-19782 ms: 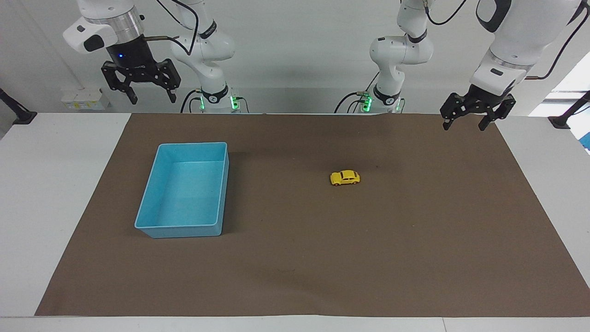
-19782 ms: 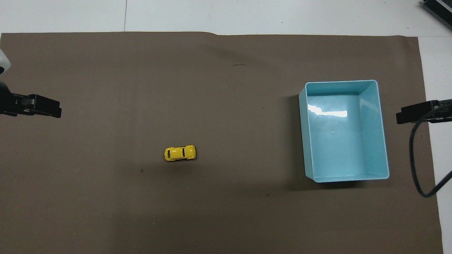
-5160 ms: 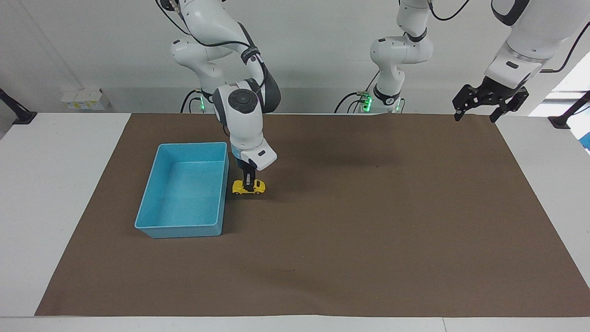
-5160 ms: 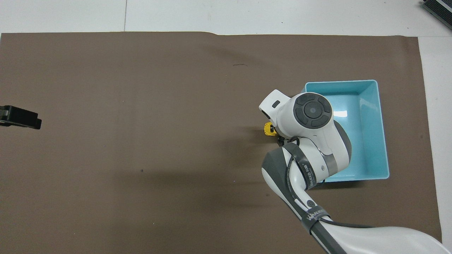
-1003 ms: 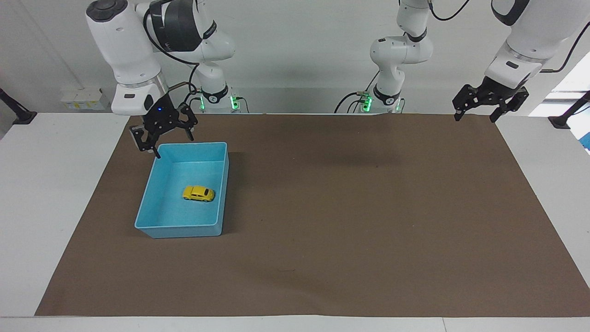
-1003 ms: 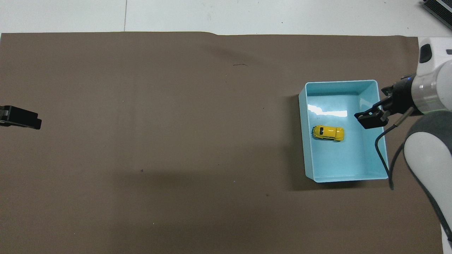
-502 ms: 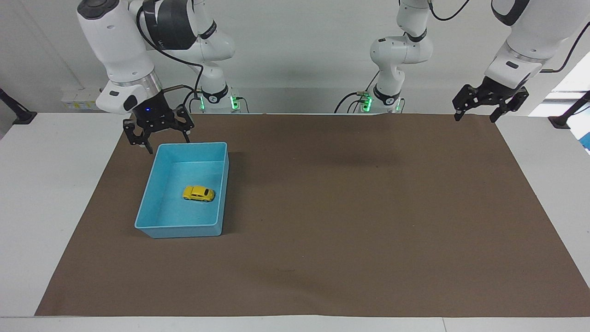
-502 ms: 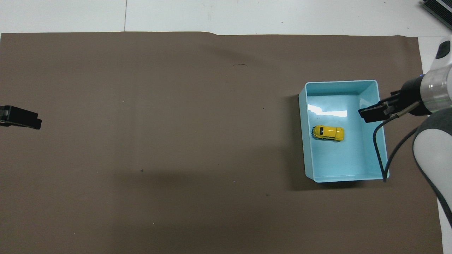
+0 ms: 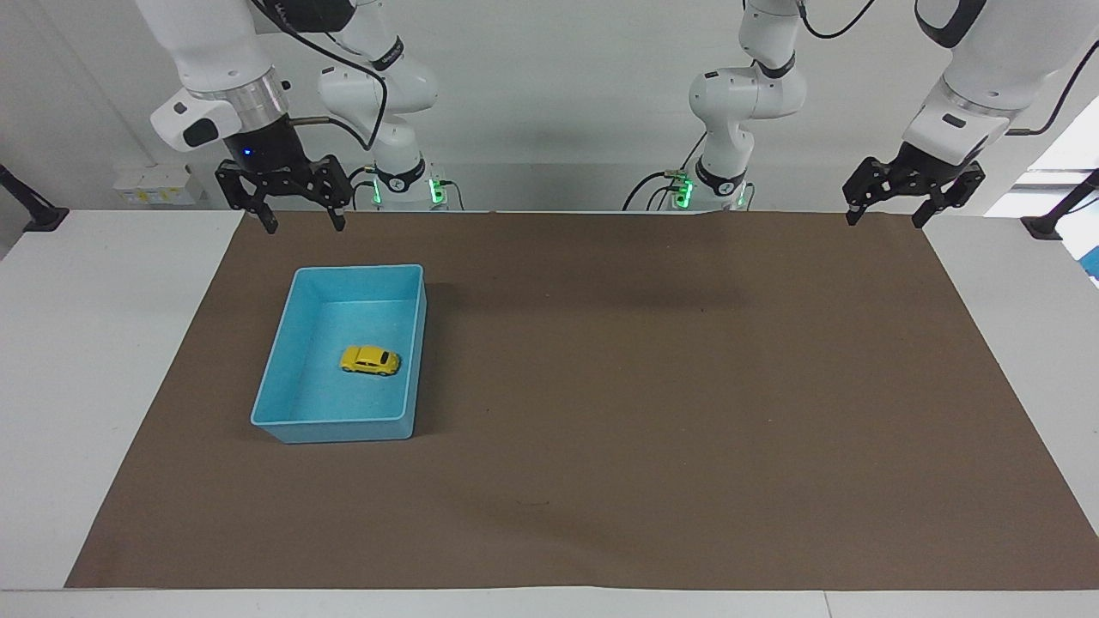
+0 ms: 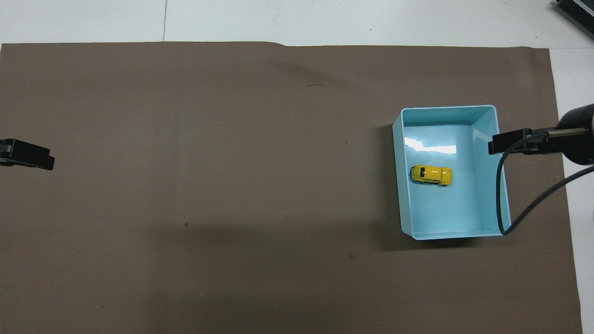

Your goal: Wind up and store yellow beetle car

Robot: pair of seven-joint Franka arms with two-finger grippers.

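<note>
The yellow beetle car (image 9: 370, 360) stands on its wheels inside the blue tray (image 9: 292, 348), near the tray's middle; it also shows in the overhead view (image 10: 431, 175) in the tray (image 10: 485, 222). My right gripper (image 9: 297, 221) is open and empty, raised over the mat's edge beside the tray's end nearest the robots; its tip shows in the overhead view (image 10: 510, 141). My left gripper (image 9: 887, 216) is open and empty, waiting high over the mat's corner at the left arm's end (image 10: 28, 154).
A brown mat (image 9: 652, 412) covers most of the white table (image 9: 94, 343). A black cable (image 10: 503, 195) from the right arm hangs over the tray's edge in the overhead view.
My right gripper has moved a little, still open. The car lies still in the tray. The left arm has not moved.
</note>
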